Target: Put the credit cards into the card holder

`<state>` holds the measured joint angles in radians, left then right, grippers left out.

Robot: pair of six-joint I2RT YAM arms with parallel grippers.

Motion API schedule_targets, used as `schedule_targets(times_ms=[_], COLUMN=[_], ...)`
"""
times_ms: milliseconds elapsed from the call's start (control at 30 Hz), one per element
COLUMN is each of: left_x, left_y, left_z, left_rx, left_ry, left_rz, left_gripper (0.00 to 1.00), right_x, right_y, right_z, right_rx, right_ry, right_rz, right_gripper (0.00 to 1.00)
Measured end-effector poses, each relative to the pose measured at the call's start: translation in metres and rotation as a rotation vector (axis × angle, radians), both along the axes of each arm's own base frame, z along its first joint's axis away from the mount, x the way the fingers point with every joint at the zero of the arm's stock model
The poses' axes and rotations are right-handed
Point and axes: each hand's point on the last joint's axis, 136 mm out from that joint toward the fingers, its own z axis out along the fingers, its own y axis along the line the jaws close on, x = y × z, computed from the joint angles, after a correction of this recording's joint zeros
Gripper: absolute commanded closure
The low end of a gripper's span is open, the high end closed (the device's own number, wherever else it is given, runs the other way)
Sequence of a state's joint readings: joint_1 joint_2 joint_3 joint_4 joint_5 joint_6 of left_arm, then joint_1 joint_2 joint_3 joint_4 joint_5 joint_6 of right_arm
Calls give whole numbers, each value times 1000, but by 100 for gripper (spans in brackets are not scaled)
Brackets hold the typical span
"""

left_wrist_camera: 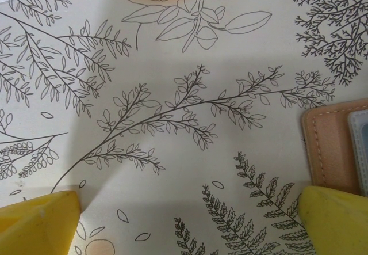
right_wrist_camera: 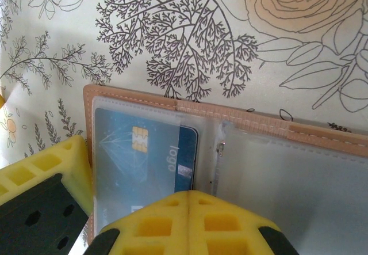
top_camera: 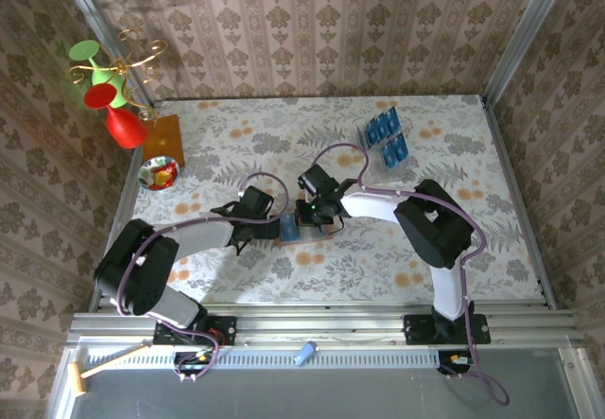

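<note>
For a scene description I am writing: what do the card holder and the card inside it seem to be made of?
Card holder: probably leather or imitation leather, salmon-brown and matte, with pale stitching along its edge; its pockets are clear, slightly cloudy plastic film. Credit card: apparently smooth blue plastic with a gold chip, seen through the pocket.

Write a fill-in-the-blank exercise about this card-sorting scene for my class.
1. The right gripper is ___ by the open card holder.
2. The credit card in the card holder's clear pocket is coloured ___.
3. The left gripper is ___ above the table.
4. The clear rack stands on the table's far ___ side.
Missing words: shut; blue; open; right.
</note>
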<state>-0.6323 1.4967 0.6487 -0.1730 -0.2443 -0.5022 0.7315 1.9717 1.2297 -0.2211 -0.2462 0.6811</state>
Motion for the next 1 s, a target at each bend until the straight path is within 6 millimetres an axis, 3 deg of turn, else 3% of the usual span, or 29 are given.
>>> schedule_targets(times_ms=[133,267,433,600,733,1000], left_x=[0,2,5,3,-2,-6], left_y=[3,12,18,10,-5,-50], left_z=[2,10,36,51,53,52], left_rx=[1,-3,-44,-107,-141,-147], left_ry=[-2,-8,-62,-80,-68,-44], left_rz=[7,32,55,30,-12,-120], left_gripper=[0,0,0,0,0,0], right_x=[0,9,27,33,31,29], right_y=[-3,-12,-37,-62,-64,-65], right_z=[7,39,68,57,49,30], right_rx=[1,33,59,11,-12,-38], right_ry=[-2,-53,-116,-110,-105,-72], right_rz=[-5,-22,-67,-81,-55,-39], right_gripper=[92,78,77,87,94,97])
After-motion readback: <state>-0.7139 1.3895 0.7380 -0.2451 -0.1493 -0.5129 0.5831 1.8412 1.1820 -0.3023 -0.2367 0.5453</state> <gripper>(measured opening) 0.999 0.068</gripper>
